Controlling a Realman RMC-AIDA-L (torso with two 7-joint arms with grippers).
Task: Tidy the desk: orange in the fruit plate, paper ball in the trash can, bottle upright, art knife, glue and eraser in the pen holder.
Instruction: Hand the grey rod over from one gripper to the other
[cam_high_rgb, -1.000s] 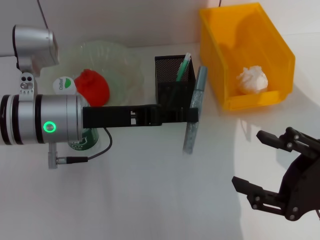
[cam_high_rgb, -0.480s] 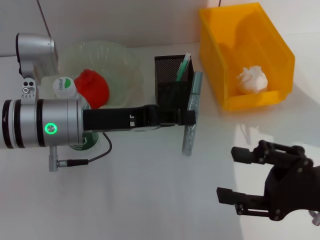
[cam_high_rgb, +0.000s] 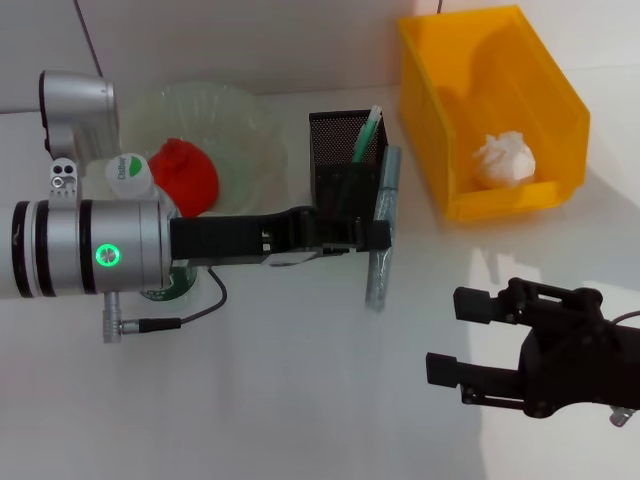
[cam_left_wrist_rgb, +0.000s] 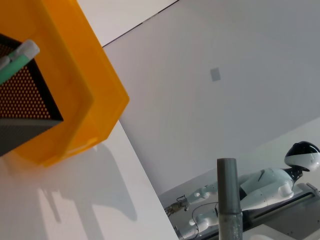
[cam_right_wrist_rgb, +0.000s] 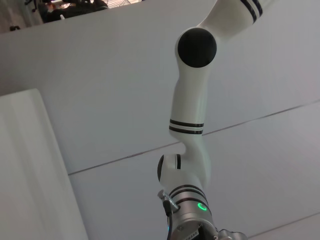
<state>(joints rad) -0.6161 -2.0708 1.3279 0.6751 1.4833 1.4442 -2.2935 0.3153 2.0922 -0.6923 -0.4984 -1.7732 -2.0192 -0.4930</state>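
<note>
White desk (cam_high_rgb: 300, 400) — yellow bin (cam_high_rgb: 560, 100) beside holder (cam_high_rgb: 345, 160)

Desk items, mostly sorted

A grey art knife (cam_high_rgb: 380, 225) is held slanted just beside the black mesh pen holder (cam_high_rgb: 347, 160); a red-orange fruit (cam_high_rgb: 186, 172) sits in the clear plate (cam_high_rgb: 250, 120), a paper ball (cam_high_rgb: 505, 158) in the yellow bin (cam_high_rgb: 440, 90), a white-capped bottle (cam_high_rgb: 130, 172) upright.

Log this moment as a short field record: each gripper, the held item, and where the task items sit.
left gripper: shut on grey art knife, beside the black mesh pen holder
right gripper: open, empty, well above the desk
orange: in the clear fruit plate
paper ball: in the yellow trash can
bottle: upright, behind the left arm
</note>
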